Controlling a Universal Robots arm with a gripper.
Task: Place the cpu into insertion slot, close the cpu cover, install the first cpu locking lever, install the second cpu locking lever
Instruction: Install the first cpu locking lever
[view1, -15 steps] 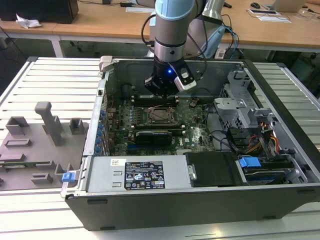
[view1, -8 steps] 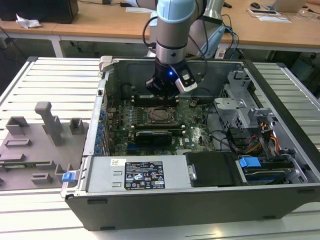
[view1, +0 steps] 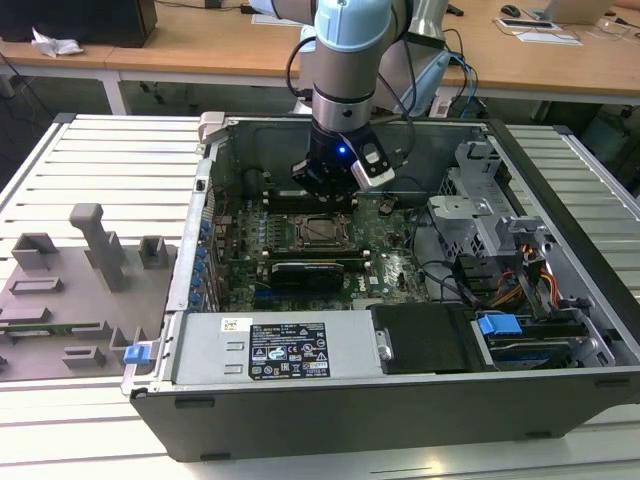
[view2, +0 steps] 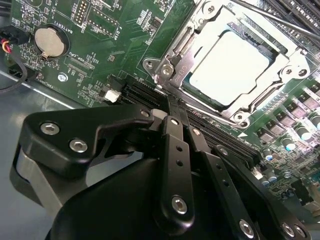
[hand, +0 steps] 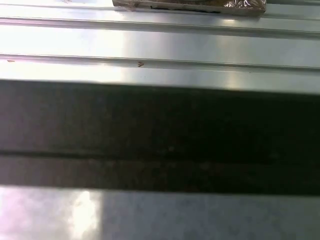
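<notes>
On the exterior view's left, a grey moulded fixture tray (view1: 75, 290) is lying on the slatted metal surface (view1: 110, 150), at nine o'clock from the open dark grey computer case (view1: 400, 400). Inside the case, the green motherboard (view1: 385, 265) is sitting flat. Near its middle the small square silvery-grey cpu (view2: 227, 67) is lying in the black-framed insertion slot (view2: 275, 50), and the thin silver-grey metal cpu cover (view2: 192, 37) is lying down around it, its window showing the chip's top. A thin metal locking lever (view2: 200, 107) is running along the socket's edge farthest from the claw; its far end is being cut off from sight.

The black claw (view1: 327, 185) is hovering just at twelve o'clock of the socket in the exterior view, its fingers (view2: 175, 145) pressed together and holding nothing. The arm's grey body is hiding the board behind it.

At three o'clock, a drive cage with blue clips (view1: 497, 324) is holding tangled cables.
</notes>
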